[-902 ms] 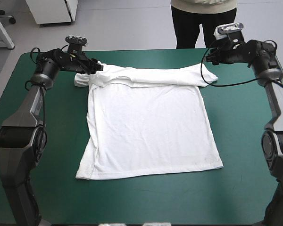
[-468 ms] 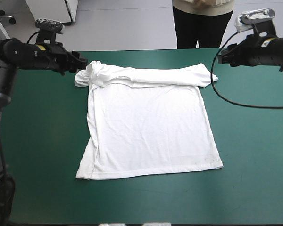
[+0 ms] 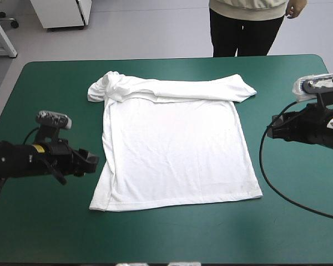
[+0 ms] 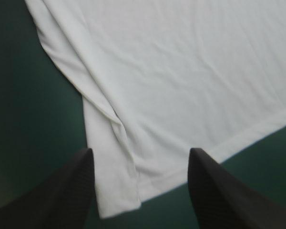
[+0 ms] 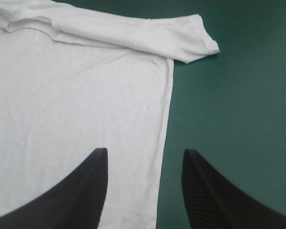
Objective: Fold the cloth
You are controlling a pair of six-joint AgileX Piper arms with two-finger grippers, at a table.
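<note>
The white T-shirt [image 3: 172, 149] lies spread flat in the middle of the table. Its top part is folded over into a band [image 3: 177, 88] along the far side, bunched at the left end. My left gripper [image 3: 91, 160] is off the shirt's left side near the hem. In the left wrist view this gripper [image 4: 140, 152] is open, with the shirt's [image 4: 181, 71] near-left hem corner between and ahead of its fingers. My right gripper [image 3: 272, 128] is off the right side. It [image 5: 145, 152] is open above the shirt's [image 5: 76, 95] right edge, with the folded sleeve end [image 5: 195, 43] ahead.
Teal-green cover [image 3: 172, 233] shows as a wide strip between the hem and the table's front edge. Wider strips of cover [image 3: 50, 100] run along both sides of the shirt.
Both arms have come away from the shirt's far corners and swung toward the front, now beside its left and right edges. The shirt has stayed where it was.
</note>
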